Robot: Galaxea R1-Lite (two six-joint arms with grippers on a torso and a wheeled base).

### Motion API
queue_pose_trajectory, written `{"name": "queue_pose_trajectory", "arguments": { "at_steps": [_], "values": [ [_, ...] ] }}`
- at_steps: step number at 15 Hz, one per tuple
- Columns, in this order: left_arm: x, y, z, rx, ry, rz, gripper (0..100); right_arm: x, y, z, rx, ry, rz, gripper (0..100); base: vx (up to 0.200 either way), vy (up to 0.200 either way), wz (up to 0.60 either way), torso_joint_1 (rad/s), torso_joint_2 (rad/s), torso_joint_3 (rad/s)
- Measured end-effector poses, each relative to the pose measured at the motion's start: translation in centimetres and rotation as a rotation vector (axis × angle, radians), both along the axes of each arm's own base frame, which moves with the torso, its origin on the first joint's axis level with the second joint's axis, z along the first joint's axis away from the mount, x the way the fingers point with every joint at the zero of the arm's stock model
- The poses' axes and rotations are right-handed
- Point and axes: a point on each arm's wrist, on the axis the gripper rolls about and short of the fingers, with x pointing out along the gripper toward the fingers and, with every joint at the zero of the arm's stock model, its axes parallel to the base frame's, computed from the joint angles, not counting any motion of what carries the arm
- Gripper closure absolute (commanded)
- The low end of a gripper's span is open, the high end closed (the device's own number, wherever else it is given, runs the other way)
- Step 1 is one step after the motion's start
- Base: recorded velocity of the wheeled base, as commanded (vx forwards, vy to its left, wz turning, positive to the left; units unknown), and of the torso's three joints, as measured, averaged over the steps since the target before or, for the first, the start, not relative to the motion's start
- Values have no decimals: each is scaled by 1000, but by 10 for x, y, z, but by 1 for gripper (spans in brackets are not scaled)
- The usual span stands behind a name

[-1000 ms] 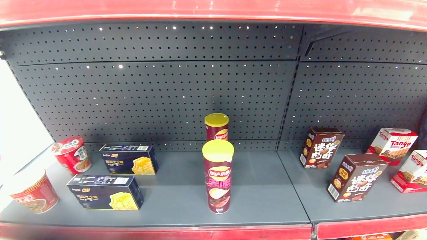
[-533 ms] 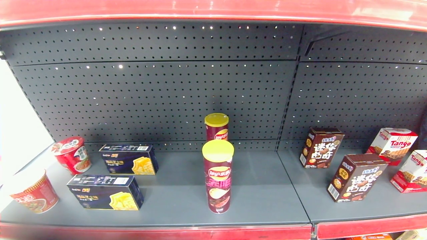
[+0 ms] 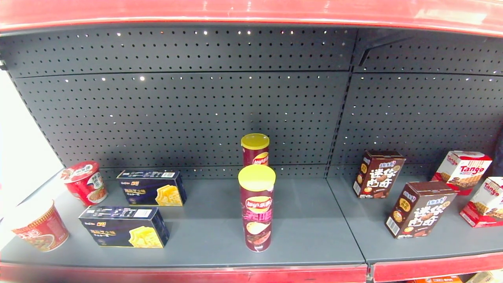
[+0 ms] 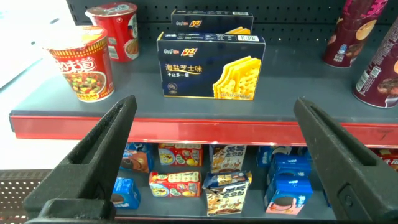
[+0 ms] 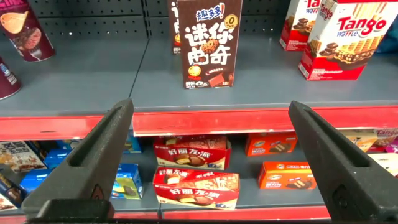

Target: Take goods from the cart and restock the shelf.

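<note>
My left claw [image 4: 214, 106] and right claw [image 5: 209, 107] both gape wide and empty, nearer than the front chip can [image 3: 256, 208], which stands upright on the shelf [image 3: 306, 232]. Left of that can lies a navy box [image 3: 124, 227], right of it stands a brown box [image 3: 418, 209], and just behind it a second can [image 3: 255, 149].

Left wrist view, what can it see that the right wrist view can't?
Just the left wrist view: two red noodle cups and two dark blue boxes. Just the right wrist view: brown boxes and red-and-white boxes. Both: the maroon chip cans, the red shelf edge, and more snacks on the shelf below.
</note>
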Motion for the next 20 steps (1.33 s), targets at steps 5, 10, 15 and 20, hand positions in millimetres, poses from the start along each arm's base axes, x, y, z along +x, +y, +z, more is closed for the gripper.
{"name": "queue_pose_trajectory", "arguments": {
  "at_steps": [5,10,15,20],
  "values": [
    [0,0,0,-3,0,5,0,0,0,0,0,0,2,0,0,0,0,0,0,0],
    [0,0,0,1,0,3,0,0,0,0,0,0,4,0,-40,0,0,0,1,0],
    [0,0,0,0,-1,3,0,0,0,0,0,-1,3,0,-80,0,0,0,2,-1],
    [0,0,0,0,1,3,0,0,0,0,2,0,0,0,0,0,360,7,-1,4]
  ]
}}
